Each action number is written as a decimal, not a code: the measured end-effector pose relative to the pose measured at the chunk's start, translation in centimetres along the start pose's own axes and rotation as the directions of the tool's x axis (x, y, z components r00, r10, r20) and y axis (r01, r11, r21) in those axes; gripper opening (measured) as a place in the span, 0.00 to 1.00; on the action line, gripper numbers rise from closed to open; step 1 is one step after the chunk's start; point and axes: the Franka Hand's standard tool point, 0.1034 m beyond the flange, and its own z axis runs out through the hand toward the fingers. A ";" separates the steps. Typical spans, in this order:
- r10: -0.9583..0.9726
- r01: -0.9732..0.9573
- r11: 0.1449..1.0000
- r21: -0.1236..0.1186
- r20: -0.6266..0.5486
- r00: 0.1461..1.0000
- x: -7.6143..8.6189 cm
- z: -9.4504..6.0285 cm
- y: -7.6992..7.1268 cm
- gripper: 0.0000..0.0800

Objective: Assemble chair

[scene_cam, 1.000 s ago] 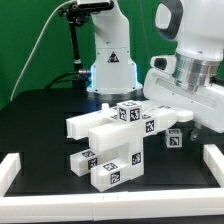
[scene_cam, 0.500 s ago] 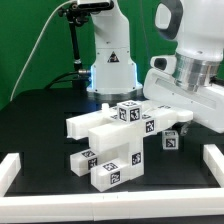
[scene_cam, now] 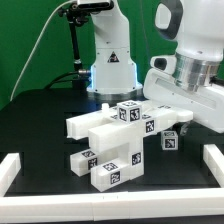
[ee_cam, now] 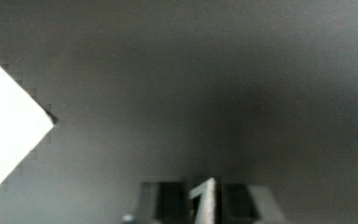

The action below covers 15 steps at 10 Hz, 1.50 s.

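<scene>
The chair parts lie in a cluster in the middle of the black table: a joined white slab (scene_cam: 100, 126) with one tagged cube (scene_cam: 128, 112) on it, tagged blocks in front (scene_cam: 112, 170), and a small tagged cube (scene_cam: 172, 141) at the exterior view's right. The arm's white hand (scene_cam: 190, 95) hangs over the cluster's right end; a dark finger shows below it. In the wrist view my gripper (ee_cam: 202, 203) shows two dark fingers (ee_cam: 165, 203) close together with only a thin pale strip between them. Below it is bare dark table, with a white part (ee_cam: 5, 120) at the picture's edge.
A white border rail (scene_cam: 14, 168) runs along the table's front and sides. The arm's base (scene_cam: 110, 62) stands at the back behind the parts, with a cable beside it.
</scene>
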 end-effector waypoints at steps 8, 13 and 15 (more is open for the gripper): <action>-0.108 0.109 0.994 0.032 -0.018 0.994 3.2 -0.8 -0.2 0.81; -0.129 0.129 0.991 0.021 -0.025 0.991 2.3 0.1 -0.3 0.81; -0.129 0.129 0.991 0.021 -0.025 0.991 2.3 0.1 -0.3 0.64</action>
